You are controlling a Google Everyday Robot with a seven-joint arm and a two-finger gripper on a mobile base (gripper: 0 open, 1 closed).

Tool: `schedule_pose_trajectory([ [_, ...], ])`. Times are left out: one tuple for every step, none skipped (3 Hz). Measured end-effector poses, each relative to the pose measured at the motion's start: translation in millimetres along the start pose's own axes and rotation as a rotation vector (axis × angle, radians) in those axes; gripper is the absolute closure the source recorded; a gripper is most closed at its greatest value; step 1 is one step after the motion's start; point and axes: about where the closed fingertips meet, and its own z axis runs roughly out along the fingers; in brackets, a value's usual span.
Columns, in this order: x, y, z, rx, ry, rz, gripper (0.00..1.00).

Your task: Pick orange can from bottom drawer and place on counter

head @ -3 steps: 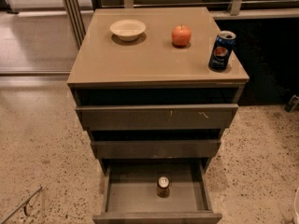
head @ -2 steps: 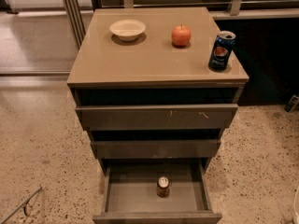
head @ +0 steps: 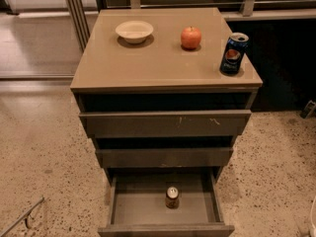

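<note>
orange can point(head: 172, 197) — small cylinder, upright in open bottom drawer point(head: 143, 207) | hand: out of view, cannot tell

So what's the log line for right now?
orange can: upright in open bottom drawer | counter: bowl, apple, Pepsi can | claw: not in view

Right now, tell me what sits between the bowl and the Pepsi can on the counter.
The apple, apart from both the bowl and the Pepsi can on the counter, as the camera view shows. The gripper is not in view.
</note>
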Motion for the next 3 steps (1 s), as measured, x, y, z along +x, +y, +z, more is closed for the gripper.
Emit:
schedule_pose_trajectory([
  [-7.6, -26.4, 18.1, 0.120, 0.006, -0.009, 0.00],
  [-5.6, -66.6, 20.2, 0.274, 0.059, -0.008, 0.00],
  [-3.3, -76.0, 18.9, 0.301, 0.080, 0.004, 0.00],
])
